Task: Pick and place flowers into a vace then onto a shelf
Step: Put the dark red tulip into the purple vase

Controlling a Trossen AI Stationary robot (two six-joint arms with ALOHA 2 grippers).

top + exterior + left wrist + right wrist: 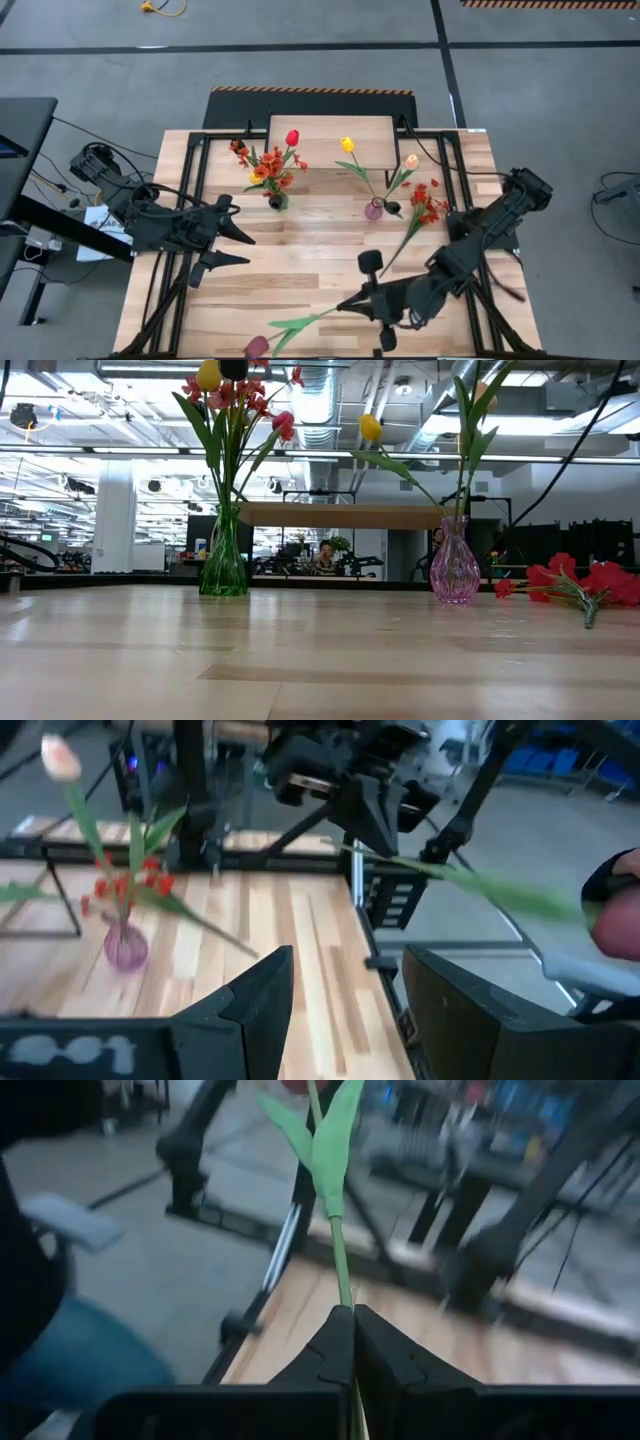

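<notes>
The right pincer (350, 303) hangs over the table's (300, 255) near edge, a little right of the middle, its two dark fingers (335, 1350) pressed together on the green stem of a dark maroon tulip (258, 346). In the right wrist view the stem (340, 1260) runs straight out from between the closed fingertips, with two green leaves spreading farther along it. From above, the stem slants away from the pincer toward the table's near-left part, and the maroon head sits right at the near edge.

The left pincer (240, 250) waits over the table's left side with its fingers apart and nothing between them.

Near the far edge stands the shelf (330, 140), its wood top bare. Just in front of it, toward the left, a green glass vase (224, 565) stands upright on the table and holds a red tulip, a yellow one and sprays of small red-orange blossoms. To its right a pink glass vase (454, 570) stands upright with a yellow tulip (347, 144) and a cream tulip (411, 160) in it. Beside the pink vase, toward the right edge, a spray of red blossoms (580, 582) lies flat on the table, its long stem reaching toward the right pincer's arm.
</notes>
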